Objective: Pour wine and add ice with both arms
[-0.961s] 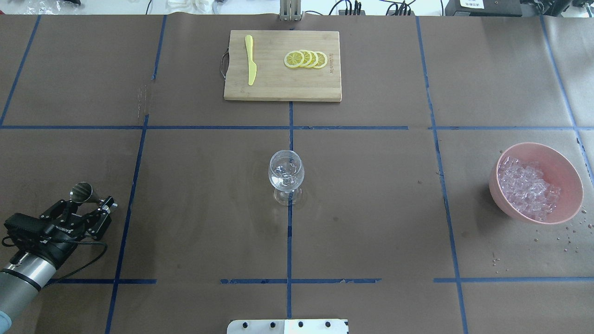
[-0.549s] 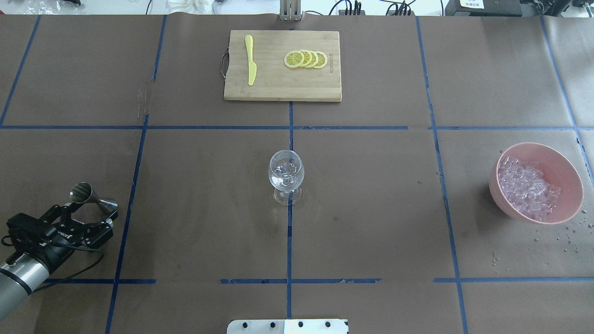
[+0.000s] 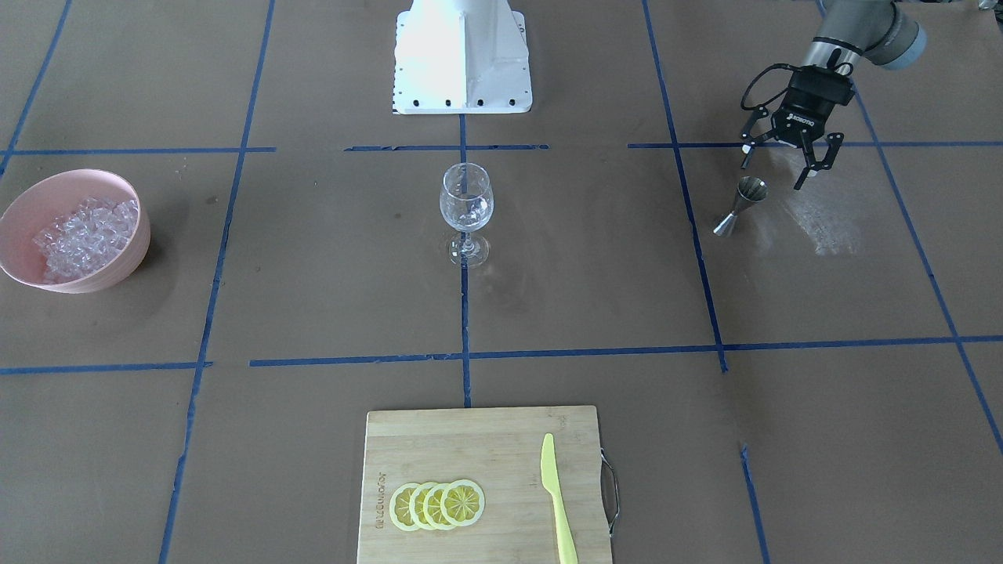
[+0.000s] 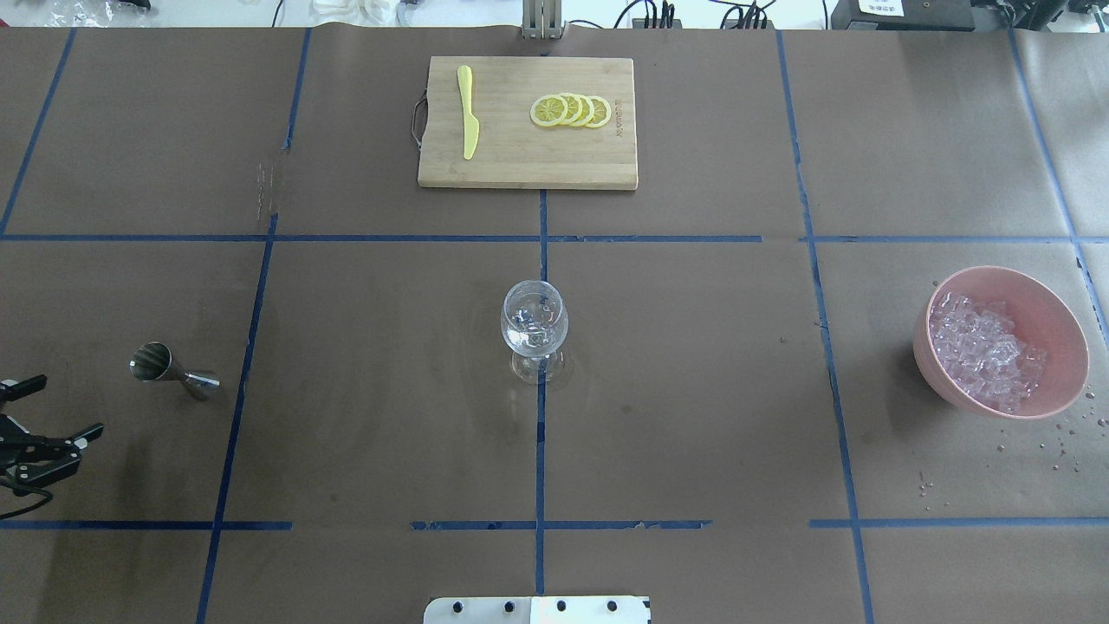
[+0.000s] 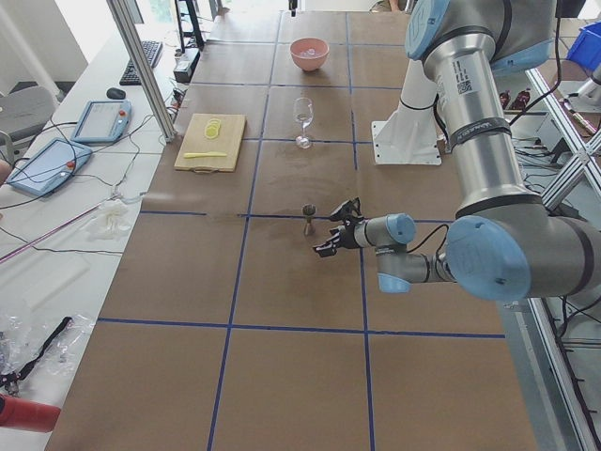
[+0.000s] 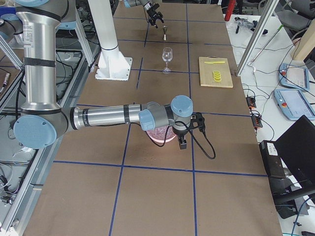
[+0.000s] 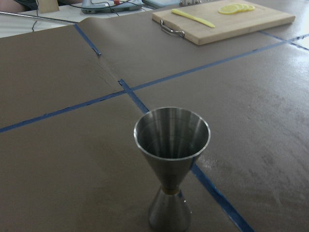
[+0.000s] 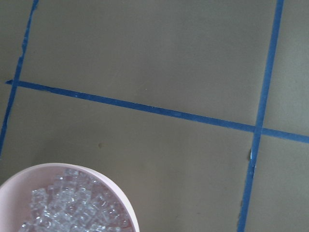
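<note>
A steel jigger [image 4: 173, 371] [image 3: 740, 205] stands alone on the brown table, filling the left wrist view [image 7: 171, 159]. My left gripper [image 4: 68, 404] [image 3: 786, 160] hangs open and empty a short way behind it, at the table's left edge. The wine glass [image 4: 535, 334] [image 3: 466, 200] stands upright at the centre with something clear glinting inside. Ice [image 4: 983, 351] [image 8: 72, 208] fills a pink bowl [image 4: 1053, 316] at the right. My right gripper [image 6: 182, 143] shows only in the exterior left and right views, above that bowl; I cannot tell its state. No wine is in view.
A wooden cutting board [image 4: 528, 165] at the far side carries lemon slices [image 4: 570, 110] and a yellow knife [image 4: 468, 113]. The white base block [image 3: 462, 55] stands on the robot's side. Water drops [image 4: 1066, 442] dot the paper near the bowl.
My left gripper, which stood around the jigger, has drawn back toward the left edge, leaving the jigger standing by itself. Glass and bowl have not moved.
</note>
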